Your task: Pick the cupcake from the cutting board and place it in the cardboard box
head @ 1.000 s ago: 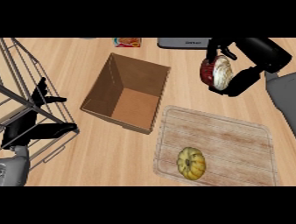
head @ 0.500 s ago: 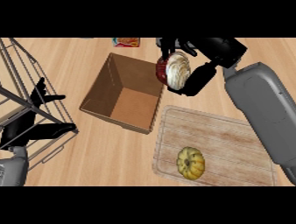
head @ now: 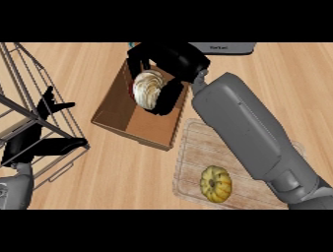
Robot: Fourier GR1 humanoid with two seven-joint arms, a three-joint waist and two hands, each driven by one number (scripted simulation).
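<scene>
Task looks mostly done — the carry has reached the target, release is what's left. The wooden kitchen counter (head: 126, 182) fills the view; on it sits the open brown cardboard box (head: 129, 123), and just right of it, lower down, the pale wooden cutting board (head: 191, 162). The long grey right forearm (head: 249, 138) runs from the lower right corner across the board to the box.

The black right hand (head: 171, 60) is over the box opening, fingers curled round the white-frosted cupcake with a dark wrapper (head: 148, 89) — a closed grasp, cupcake held on its side, swirled top facing the camera. Whether the cupcake touches the box floor I cannot tell; it appears above the interior, inside the box outline. So: pick complete, transport complete, placing not yet finished since the hand has it enclosed.

On the board a yellow ridged pumpkin-like item (head: 216, 183) lies near the lower edge, untouched, not part of the task.

At the far left a metal wire rack (head: 24, 108) stands; the black left hand (head: 35, 147) rests beside it, fingers straight and relaxed, holding nothing.

At the top edge a grey appliance (head: 224, 47) is partly cut off.
</scene>
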